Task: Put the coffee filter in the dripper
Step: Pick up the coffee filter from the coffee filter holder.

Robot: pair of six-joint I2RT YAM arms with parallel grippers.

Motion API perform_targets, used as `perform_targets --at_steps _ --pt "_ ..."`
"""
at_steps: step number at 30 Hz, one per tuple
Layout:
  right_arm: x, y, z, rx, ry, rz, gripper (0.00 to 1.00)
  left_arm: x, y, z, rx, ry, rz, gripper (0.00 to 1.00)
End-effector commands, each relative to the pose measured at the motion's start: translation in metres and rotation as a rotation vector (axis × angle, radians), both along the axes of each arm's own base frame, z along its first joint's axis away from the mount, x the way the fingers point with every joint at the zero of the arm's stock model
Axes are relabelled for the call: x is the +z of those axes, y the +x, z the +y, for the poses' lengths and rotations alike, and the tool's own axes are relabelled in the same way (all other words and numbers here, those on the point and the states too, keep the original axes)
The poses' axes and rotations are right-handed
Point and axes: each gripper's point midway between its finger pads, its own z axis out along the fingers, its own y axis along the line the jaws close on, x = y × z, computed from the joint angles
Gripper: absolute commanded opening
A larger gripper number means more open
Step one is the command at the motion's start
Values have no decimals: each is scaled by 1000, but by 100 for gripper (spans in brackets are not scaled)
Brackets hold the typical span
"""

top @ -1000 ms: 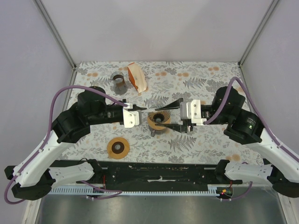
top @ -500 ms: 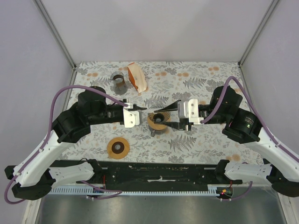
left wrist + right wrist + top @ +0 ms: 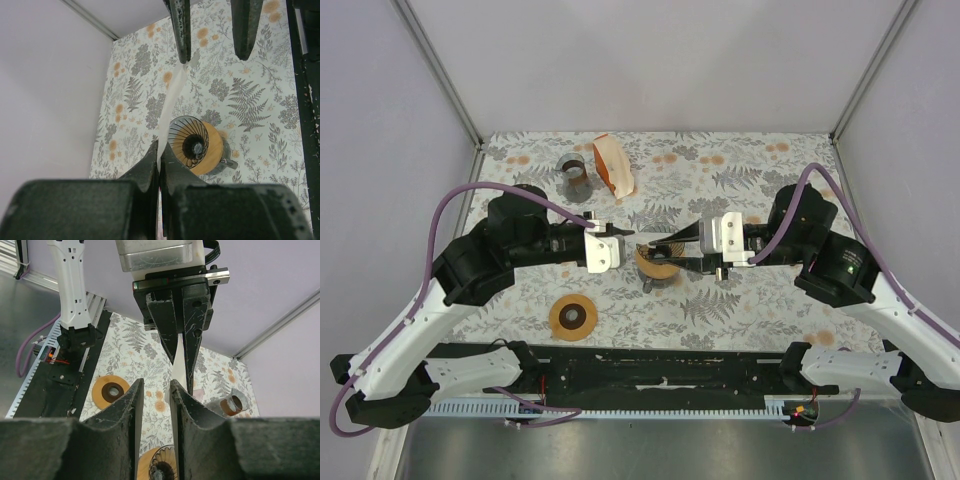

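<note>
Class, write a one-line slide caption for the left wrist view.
Left claw pinching a white paper filter near the dripper, right claw open opposite.

L gripper (image 3: 159,152) pinching white filter (image 3: 170,105), dripper (image 3: 196,145) beneath, R gripper (image 3: 214,56) apart round filter's far end

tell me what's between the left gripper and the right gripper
A white paper coffee filter spans that gap, pinched by the left gripper, jaws shut, and reaching toward the right gripper. The left wrist view shows it best.
</note>
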Motion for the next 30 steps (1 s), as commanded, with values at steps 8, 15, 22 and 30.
perform_targets --at_steps 8,15,22,30 --pt "-10 5 6 -14 -24 2 31 13 3 -2 15 -34 -21 2" --pt "-17 11 11 -36 -46 1 31 13 3 -3 12 -34 -18 2" --pt "-25 18 14 -61 -66 0 31 11 3 -2 13 -31 -18 2" --pt "-28 23 12 -87 -74 -14 31 7 2 0 3 -10 -33 2"
